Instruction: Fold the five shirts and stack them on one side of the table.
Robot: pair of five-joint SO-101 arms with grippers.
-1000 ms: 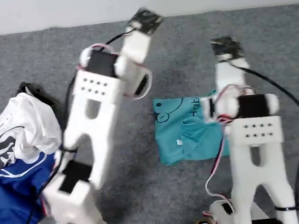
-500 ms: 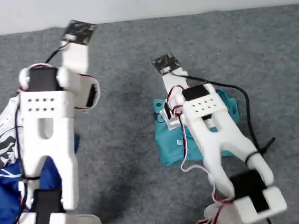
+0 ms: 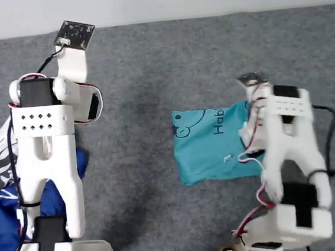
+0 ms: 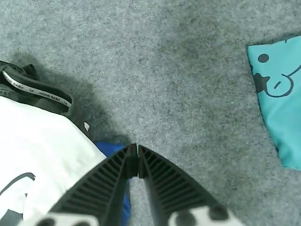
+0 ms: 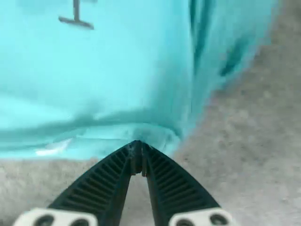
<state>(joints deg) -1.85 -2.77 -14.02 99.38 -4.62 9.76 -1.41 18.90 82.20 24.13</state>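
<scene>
Teal shirt (image 3: 208, 148): folded, flat on worktop (image 3: 132, 69), centre-right; long axis left-right.
Right hand (image 5: 137, 149): closed, tips at the shirt's right-side edge; can't tell if fabric is pinched.
Left hand (image 4: 134, 154): closed, empty, at left by the loose pile: white shirt (image 4: 33, 141), blue shirt (image 3: 1, 221).
Right arm nearer; teal shirt lies to its left.

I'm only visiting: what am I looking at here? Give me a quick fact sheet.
Surface: grey table
Middle: teal shirt, folded flat
By the left arm: heap with white shirt over blue shirt
Left gripper: shut, empty, at the heap's edge
Right gripper: shut, tips at the teal shirt's edge
</scene>
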